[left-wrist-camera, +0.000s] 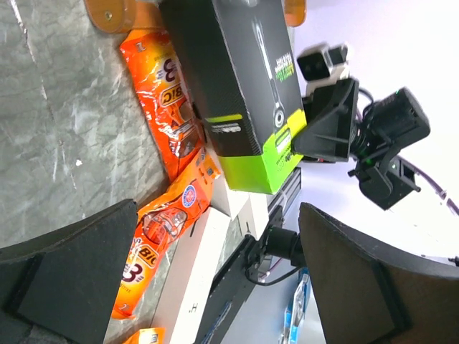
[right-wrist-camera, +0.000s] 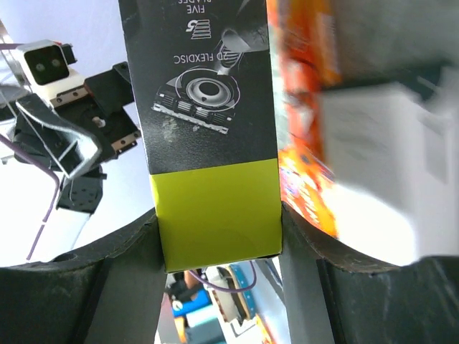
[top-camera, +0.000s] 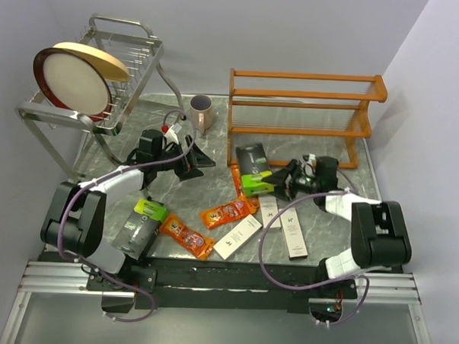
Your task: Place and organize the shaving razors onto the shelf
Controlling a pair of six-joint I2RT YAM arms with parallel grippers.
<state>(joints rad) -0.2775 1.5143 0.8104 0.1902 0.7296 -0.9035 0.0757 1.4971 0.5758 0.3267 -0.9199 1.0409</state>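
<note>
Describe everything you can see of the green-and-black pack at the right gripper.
A boxy cardboard pack, black with a razor picture and a lime-green end. The right gripper is shut on that green end, one finger on each side. It lies over the orange packets near the shelf; lifted or resting, I cannot tell.

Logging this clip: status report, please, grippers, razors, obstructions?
Left gripper open, holding nothing. Right gripper shut on green-and-black razor pack. Shelf bare; other packs lie on table. Mug beside shelf, not blocking its front.
</note>
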